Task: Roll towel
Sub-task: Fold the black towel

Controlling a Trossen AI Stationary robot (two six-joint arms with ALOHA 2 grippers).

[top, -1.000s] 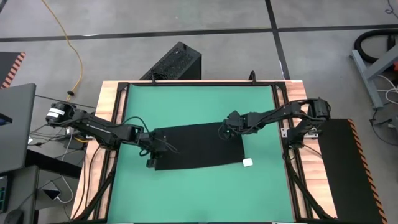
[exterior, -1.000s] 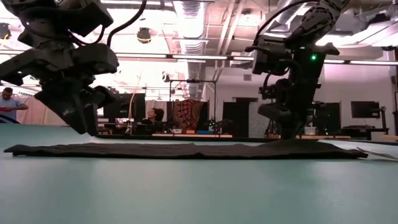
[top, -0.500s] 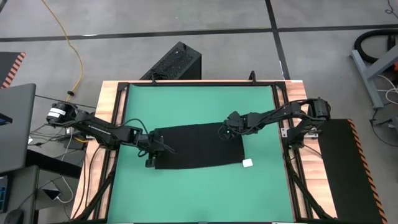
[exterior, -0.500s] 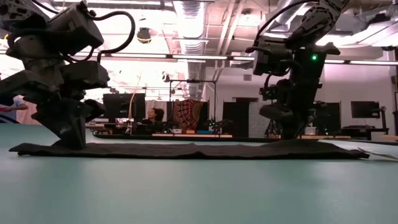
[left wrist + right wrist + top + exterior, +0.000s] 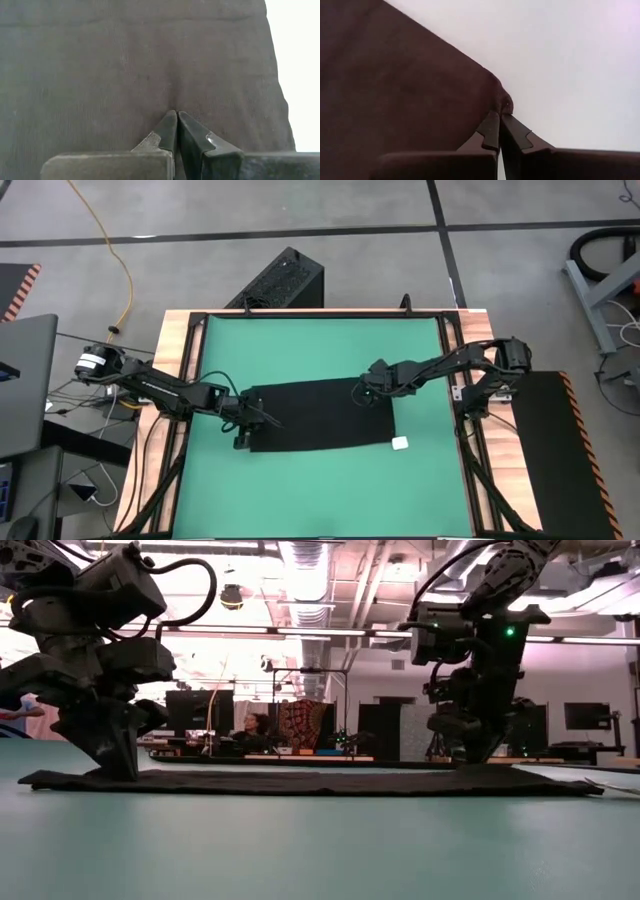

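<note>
**Green mat, one towel, two grippers**

Green mat [image 5: 310, 350], set in a wooden-edged table frame [image 5: 178, 340], with grey floor around it.

Towel [image 5: 320, 415]: black soft cloth, spread flat near the mat's centre; roughly rectangular, faintly ribbed weave in the left wrist view. Small white tag [image 5: 398, 442] at the near right corner. Long axis runs left to right across the table. In the low view it lies as a thin dark strip.

Left gripper [image 5: 243, 420]: down on the towel's left end, fingertips pressed together and pinching the cloth [image 5: 175, 117].

Right gripper [image 5: 364, 388]: at the towel's far right corner, fingers closed on the cloth edge [image 5: 499, 117].
</note>
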